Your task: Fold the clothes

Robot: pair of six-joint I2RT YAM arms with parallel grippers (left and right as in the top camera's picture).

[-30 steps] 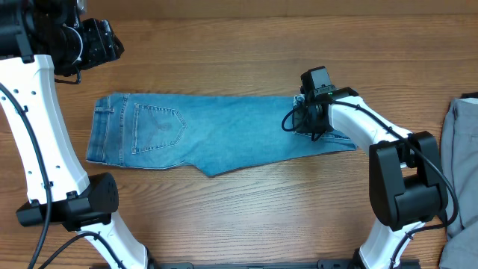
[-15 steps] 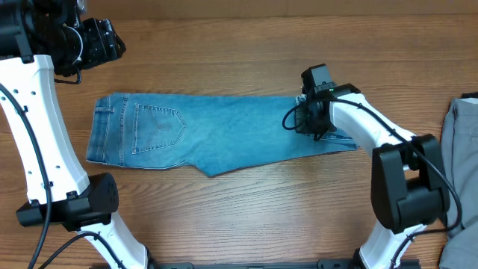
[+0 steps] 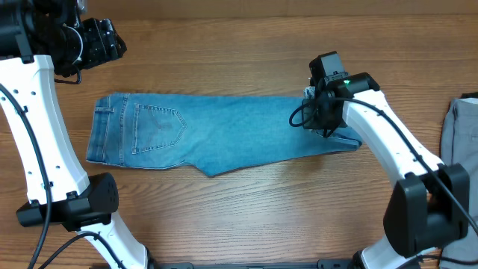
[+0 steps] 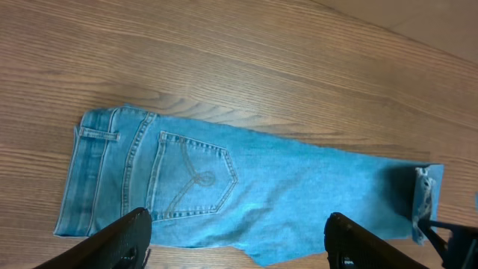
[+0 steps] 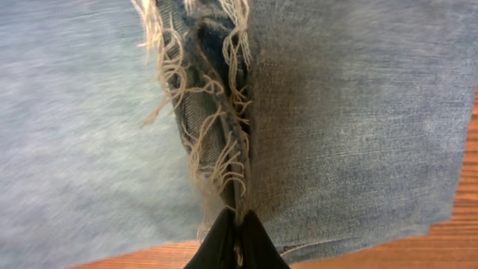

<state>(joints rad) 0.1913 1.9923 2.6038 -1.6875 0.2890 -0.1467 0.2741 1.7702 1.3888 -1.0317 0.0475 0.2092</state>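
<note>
pinches the frayed hem at the leg end of the pair of light blue denim jeans with the right gripper, fully closed now against partly open a second ago, and sits slightly further out toward that end than before. reads as a grasp secured: already lifting the leg end, probably to carry it over toward the waistband for the first fold. holds the left gripper wide open and empty, hovering beyond the waistband corner of the jeans, well apart from the cloth. leaves the jeans flat, but for the raised leg end, along the brown wooden desk, back pocket up, waistband at one end and hem at the other. shows bare wood along both long sides of the jeans, so likely room enough for a sweep along their length. puts a plain grey garment past the hem end, apart from the jeans: worth avoiding on the lift. cuts the near leg edge of the jeans on a slant, so probably awkward to line up edge on edge.
</note>
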